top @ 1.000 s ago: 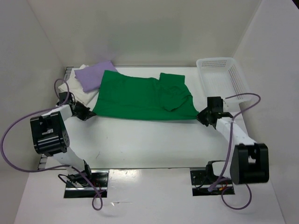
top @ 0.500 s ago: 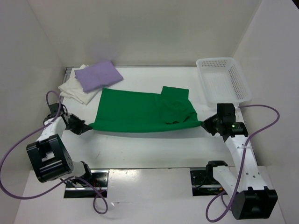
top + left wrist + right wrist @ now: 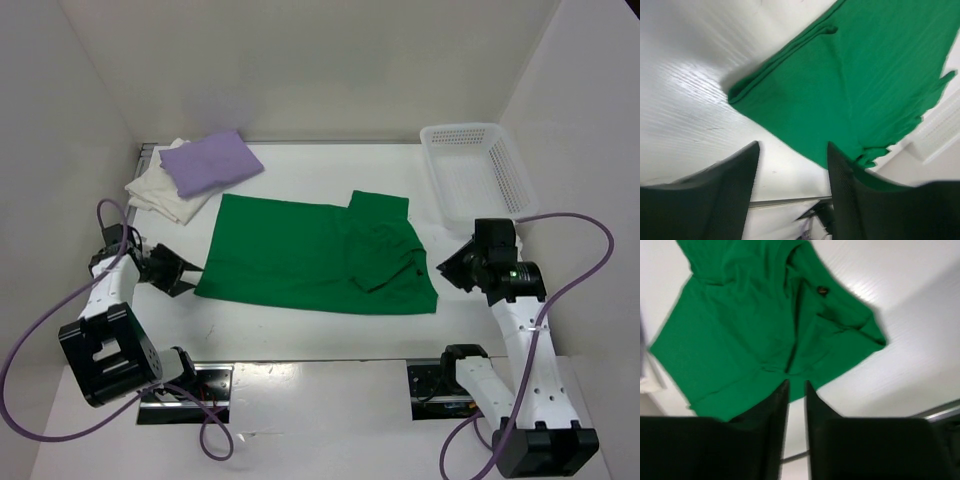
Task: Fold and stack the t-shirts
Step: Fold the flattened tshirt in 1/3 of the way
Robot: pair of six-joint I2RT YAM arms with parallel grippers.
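A green t-shirt lies flat on the white table, its right part folded over itself with a sleeve on top. It also shows in the left wrist view and the right wrist view. My left gripper is open and empty, just off the shirt's left edge; its jaws stand wide apart over bare table. My right gripper is off the shirt's right near corner; its fingers stand a narrow gap apart with nothing between them.
A folded purple shirt lies on a white shirt at the back left. A white perforated basket stands at the back right. White walls enclose the table on three sides.
Both grippers drew the green shirt toward the near edge, laid it flat and let go. Both now sit just off its left and right edges.
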